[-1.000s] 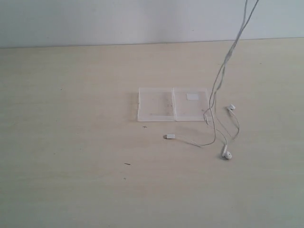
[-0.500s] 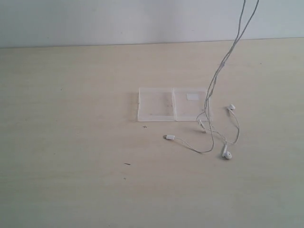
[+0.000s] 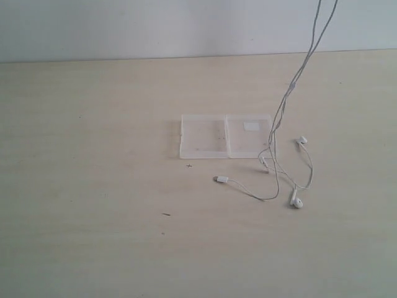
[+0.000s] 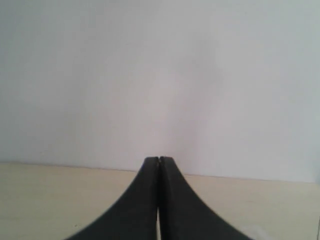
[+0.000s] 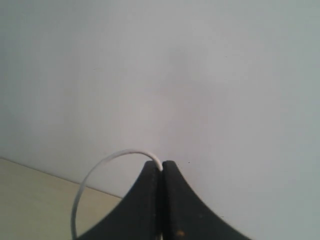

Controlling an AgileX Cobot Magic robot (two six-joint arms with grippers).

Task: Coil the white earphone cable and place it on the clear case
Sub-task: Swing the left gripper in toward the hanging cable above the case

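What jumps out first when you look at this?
A thin white cable dangles from above on the right, its earbuds and plug lying on the table. The right hand pinches it. A clear case lies open flat mid-table.

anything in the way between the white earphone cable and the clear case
Nothing visible. The thin white earphone cable hangs from the shut right gripper, its lower end on the table beside the flat clear plastic case.

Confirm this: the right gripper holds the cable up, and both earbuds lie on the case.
Not quite. The right gripper does hold the cable up, but both earbuds lie on the table beside the case, as the exterior view shows.
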